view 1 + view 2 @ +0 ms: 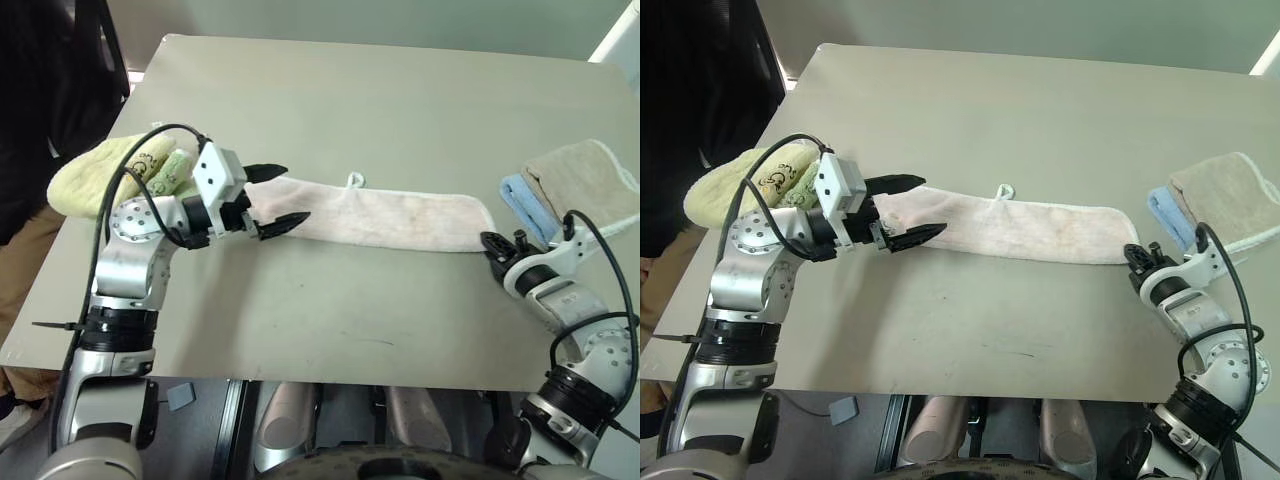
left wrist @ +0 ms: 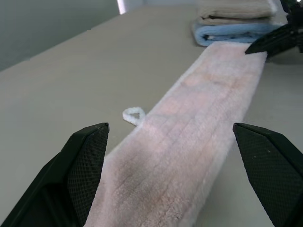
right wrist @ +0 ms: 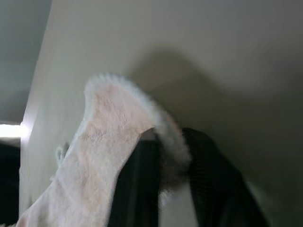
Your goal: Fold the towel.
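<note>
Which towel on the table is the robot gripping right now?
The pink towel, stretched long across the middle; the right gripper pinches its end.

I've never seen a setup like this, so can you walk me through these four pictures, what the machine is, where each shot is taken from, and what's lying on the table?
This is a humanoid robot with two arms, each ending in a two-fingered black gripper. The two wide pictures come from cameras in its head, looking down at a table. The other two come from cameras on its wrists, looking along the fingers. A long pink towel lies folded into a strip. The right gripper has pinched one end of it; its wrist view shows the cloth between the fingers. The left gripper stands open around the other end, not yet closed. A yellow towel lies at the robot's left, beige and blue cloths at its right.
</note>
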Motion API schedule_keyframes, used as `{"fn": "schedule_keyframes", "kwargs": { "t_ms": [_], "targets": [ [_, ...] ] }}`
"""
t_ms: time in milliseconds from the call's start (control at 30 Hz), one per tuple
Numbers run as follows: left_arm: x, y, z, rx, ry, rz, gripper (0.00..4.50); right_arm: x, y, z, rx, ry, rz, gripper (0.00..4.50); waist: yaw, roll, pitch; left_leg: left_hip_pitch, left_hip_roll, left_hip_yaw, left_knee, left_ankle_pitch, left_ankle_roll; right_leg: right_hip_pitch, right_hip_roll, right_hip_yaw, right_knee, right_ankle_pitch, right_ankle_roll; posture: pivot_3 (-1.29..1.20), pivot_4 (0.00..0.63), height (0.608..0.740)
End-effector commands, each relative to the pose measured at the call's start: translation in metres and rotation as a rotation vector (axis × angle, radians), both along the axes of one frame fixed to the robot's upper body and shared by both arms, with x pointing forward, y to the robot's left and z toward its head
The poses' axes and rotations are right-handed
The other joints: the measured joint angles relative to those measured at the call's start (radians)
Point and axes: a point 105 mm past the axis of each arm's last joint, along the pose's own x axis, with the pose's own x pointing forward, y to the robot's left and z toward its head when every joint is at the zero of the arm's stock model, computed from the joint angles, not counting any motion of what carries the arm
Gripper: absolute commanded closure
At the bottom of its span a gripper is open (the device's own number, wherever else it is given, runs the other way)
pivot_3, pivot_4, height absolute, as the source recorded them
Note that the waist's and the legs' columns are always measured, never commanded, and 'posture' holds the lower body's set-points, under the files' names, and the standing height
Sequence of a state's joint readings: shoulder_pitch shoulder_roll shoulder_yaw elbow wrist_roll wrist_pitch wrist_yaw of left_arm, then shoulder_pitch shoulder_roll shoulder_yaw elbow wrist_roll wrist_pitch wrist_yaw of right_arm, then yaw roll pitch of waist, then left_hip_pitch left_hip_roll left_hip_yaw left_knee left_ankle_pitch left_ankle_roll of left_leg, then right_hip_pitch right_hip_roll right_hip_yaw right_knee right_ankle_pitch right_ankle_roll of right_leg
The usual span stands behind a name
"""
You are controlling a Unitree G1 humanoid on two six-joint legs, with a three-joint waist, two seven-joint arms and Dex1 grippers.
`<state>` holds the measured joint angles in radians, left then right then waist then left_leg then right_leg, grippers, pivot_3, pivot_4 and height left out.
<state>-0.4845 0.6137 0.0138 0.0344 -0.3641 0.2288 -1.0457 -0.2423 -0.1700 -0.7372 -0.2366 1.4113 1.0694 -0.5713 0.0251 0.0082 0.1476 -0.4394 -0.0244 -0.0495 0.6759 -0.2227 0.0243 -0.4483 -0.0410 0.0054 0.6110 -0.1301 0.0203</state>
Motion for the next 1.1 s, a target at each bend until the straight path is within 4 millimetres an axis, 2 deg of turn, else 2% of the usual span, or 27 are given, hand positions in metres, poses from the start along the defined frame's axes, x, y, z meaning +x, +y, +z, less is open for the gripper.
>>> {"fn": "schedule_keyframes", "kwargs": {
  "t_ms": [33,133,333,433,467,533,567,633,667,767,833,933,1033,1100],
  "targets": [
    [-0.005,-0.009,0.008,-0.005,-0.028,-0.037,0.0,0.002,-0.012,0.022,-0.04,-0.083,-0.024,4.47,-0.001,0.0,0.0,0.0,0.0,0.0,0.0,0.0,0.0,0.0,0.0,0.0,0.0,-0.001,0.002,0.0,0.15,0.736],
    [-0.005,-0.011,0.006,-0.005,-0.022,-0.048,0.0,0.006,-0.022,0.038,-0.081,-0.137,-0.02,4.47,0.0,0.0,0.0,0.0,0.0,0.0,0.0,0.001,0.001,0.0,0.0,0.0,0.0,-0.003,0.006,0.0,0.15,0.736],
    [-0.006,-0.013,0.004,-0.007,-0.018,-0.055,0.0,0.013,-0.031,0.064,-0.184,-0.211,0.021,4.47,0.0,0.0,0.0,0.0,0.0,0.0,0.0,0.001,0.001,0.0,0.0,0.0,0.0,-0.003,0.008,0.0,0.15,0.736],
    [-0.007,-0.014,0.002,-0.005,-0.018,-0.056,0.0,0.017,-0.02,0.086,-0.339,-0.272,0.139,4.47,-0.001,0.002,0.001,0.0,0.0,0.001,0.0,0.004,0.006,0.0,0.0,0.001,-0.001,-0.003,0.008,0.0,0.15,0.736],
    [-0.007,-0.014,0.001,-0.004,-0.018,-0.056,0.0,0.017,-0.003,0.094,-0.452,-0.298,0.245,4.47,-0.001,0.002,0.001,0.0,0.0,0.001,0.0,0.004,0.006,0.0,0.0,0.001,-0.001,-0.003,0.009,0.0,0.15,0.736],
    [-0.008,-0.015,0.001,-0.005,-0.017,-0.057,0.0,0.016,0.024,0.099,-0.615,-0.324,0.414,4.47,-0.003,0.003,0.001,0.0,0.0,0.002,0.0,0.004,0.006,0.0,0.0,0.001,-0.001,-0.002,0.009,0.0,0.15,0.736],
    [-0.008,-0.016,0.0,-0.006,-0.017,-0.06,0.0,0.015,0.044,0.101,-0.708,-0.357,0.521,4.47,-0.004,0.003,0.001,0.0,0.001,0.001,0.0,0.004,0.006,0.0,0.0,0.001,-0.001,-0.003,0.008,0.0,0.15,0.736],
    [-0.008,-0.019,0.0,-0.008,-0.018,-0.064,0.0,0.013,0.074,0.102,-0.81,-0.414,0.678,4.47,-0.008,0.003,0.001,0.0,0.001,0.001,-0.001,0.005,0.005,0.0,0.0,0.0,-0.001,-0.003,0.008,0.0,0.15,0.736],
    [-0.008,-0.021,-0.001,-0.01,-0.018,-0.066,0.0,0.013,0.089,0.102,-0.845,-0.441,0.747,4.47,-0.011,0.003,0.001,0.0,0.001,0.001,-0.001,0.005,0.005,0.0,0.0,0.0,0.0,-0.003,0.008,0.0,0.15,0.736],
    [-0.007,-0.024,-0.001,-0.012,-0.021,-0.074,0.0,0.014,0.116,0.1,-0.89,-0.494,0.862,4.47,-0.014,0.003,0.001,0.0,0.001,0.001,-0.001,0.007,0.008,0.0,0.0,-0.001,-0.001,-0.004,0.009,0.0,0.15,0.736],
    [-0.007,-0.026,0.0,-0.015,-0.024,-0.076,0.0,0.02,0.144,0.094,-0.918,-0.525,0.949,4.47,-0.014,0.003,0.001,0.0,0.001,0.001,-0.001,0.008,0.009,0.0,0.0,0.0,-0.001,-0.003,0.01,0.0,0.15,0.736],
    [-0.007,-0.027,0.001,-0.021,-0.028,-0.075,0.0,0.03,0.168,0.08,-0.955,-0.527,1.011,4.47,-0.015,0.003,0.001,0.0,0.001,0.001,0.0,0.008,0.009,0.0,0.0,0.0,-0.001,0.001,0.003,0.0,0.15,0.736],
    [-0.009,-0.026,0.0,-0.026,-0.031,-0.064,0.0,0.048,0.18,0.056,-1.028,-0.484,1.024,4.47,-0.014,0.003,0.001,-0.001,0.001,0.0,0.0,0.008,0.01,0.0,0.0,-0.001,-0.001,0.003,-0.001,0.0,0.15,0.736],
    [-0.01,-0.025,0.0,-0.028,-0.031,-0.054,0.0,0.053,0.182,0.048,-1.022,-0.468,1.023,4.47,-0.012,0.003,0.001,-0.001,0.001,0.0,0.0,0.008,0.01,-0.001,0.0,-0.001,-0.001,0.003,-0.001,0.0,0.15,0.736]
  ]
}}
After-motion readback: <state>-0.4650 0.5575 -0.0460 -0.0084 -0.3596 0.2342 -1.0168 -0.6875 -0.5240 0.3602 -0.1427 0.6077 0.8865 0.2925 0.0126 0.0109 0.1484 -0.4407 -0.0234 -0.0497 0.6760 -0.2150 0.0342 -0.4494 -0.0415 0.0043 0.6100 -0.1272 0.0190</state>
